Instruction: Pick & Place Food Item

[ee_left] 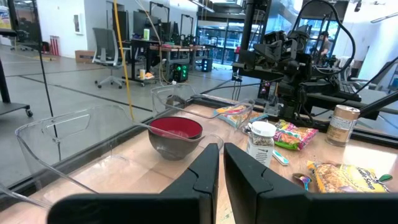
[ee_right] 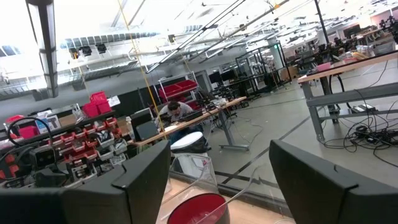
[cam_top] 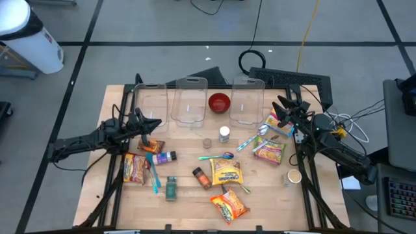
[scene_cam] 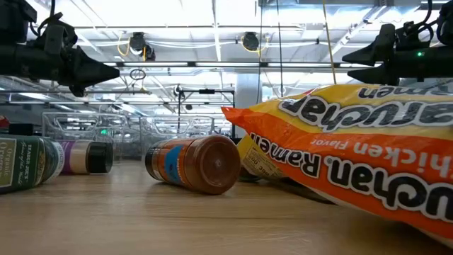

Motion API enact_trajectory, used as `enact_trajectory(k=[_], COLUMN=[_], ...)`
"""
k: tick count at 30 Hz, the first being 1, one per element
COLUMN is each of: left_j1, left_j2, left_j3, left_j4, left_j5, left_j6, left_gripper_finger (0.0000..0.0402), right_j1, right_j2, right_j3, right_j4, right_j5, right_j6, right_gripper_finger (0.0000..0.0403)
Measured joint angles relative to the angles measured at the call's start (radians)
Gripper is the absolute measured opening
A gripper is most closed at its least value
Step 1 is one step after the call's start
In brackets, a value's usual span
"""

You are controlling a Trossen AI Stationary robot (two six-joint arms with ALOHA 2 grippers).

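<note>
Left gripper [cam_top: 155,123] hangs above the table's left side, fingers pinched together, nothing between them. Right gripper [cam_top: 281,107] is raised over the right side, jaws wide and empty. Food lies scattered on the table [cam_top: 188,195]: a ramen packet [cam_top: 229,205] at the front edge, a spice jar [cam_top: 201,177] just behind it, the red bowl [cam_top: 219,102] at the back among clear bins [cam_top: 189,101]
</note>
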Motion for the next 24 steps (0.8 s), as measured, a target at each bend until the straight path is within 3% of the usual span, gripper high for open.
enact_trajectory(k=[7, 11, 16, 20, 24], left_j1=[0.0, 0.0, 0.0, 0.0, 0.0], left_j2=[0.0, 0.0, 0.0, 0.0, 0.0], left_j3=[0.0, -0.001, -0.003, -0.003, -0.003], left_j4=[0.0, 0.012, 0.047, 0.052, 0.057], left_j5=[0.0, -0.001, -0.005, -0.003, -0.002], left_j6=[0.018, 0.2, 0.249, 0.183, -0.02], left_gripper_finger=[0.0031, 0.0031, 0.0031, 0.0031, 0.0031], right_j1=[0.0, 0.0, 0.0, 0.0, 0.0], right_j2=[0.0, 0.0, 0.0, 0.0, 0.0], right_j3=[0.0, 0.0, 0.0, 0.0, 0.0], right_j4=[0.02, 0.022, 0.022, 0.022, 0.022], right_j5=[0.0, 0.0, 0.0, 0.0, 0.0], right_j6=[0.02, 0.062, 0.119, 0.131, 0.129], right_gripper_finger=[0.0265, 0.0265, 0.0265, 0.0265, 0.0265])
